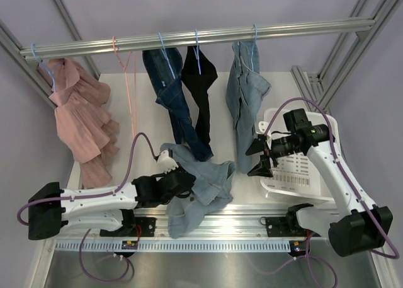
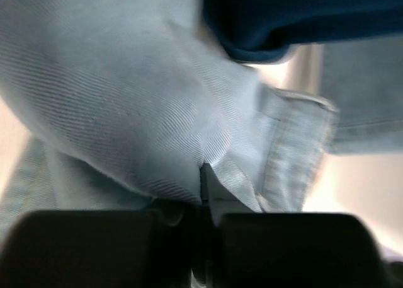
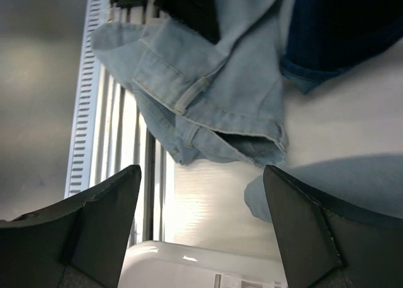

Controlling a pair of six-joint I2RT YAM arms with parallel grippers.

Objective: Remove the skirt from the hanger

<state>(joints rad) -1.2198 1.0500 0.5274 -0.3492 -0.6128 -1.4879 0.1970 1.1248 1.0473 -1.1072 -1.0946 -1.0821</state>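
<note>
I see my left gripper [image 2: 205, 182] pinching the crumpled, twill-ribbed denim skirt [image 1: 211, 174], right gripper [image 3: 201, 196] spread wide at three o'clock.

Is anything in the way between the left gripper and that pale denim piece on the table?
Nothing visible does: the left gripper is shut right on a fold of the pale denim piece.

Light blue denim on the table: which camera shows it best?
Top external view: the whole light blue denim shows, the left tool shut on it. The left wrist sees only a blurry fold; the right wrist sees part.
</note>
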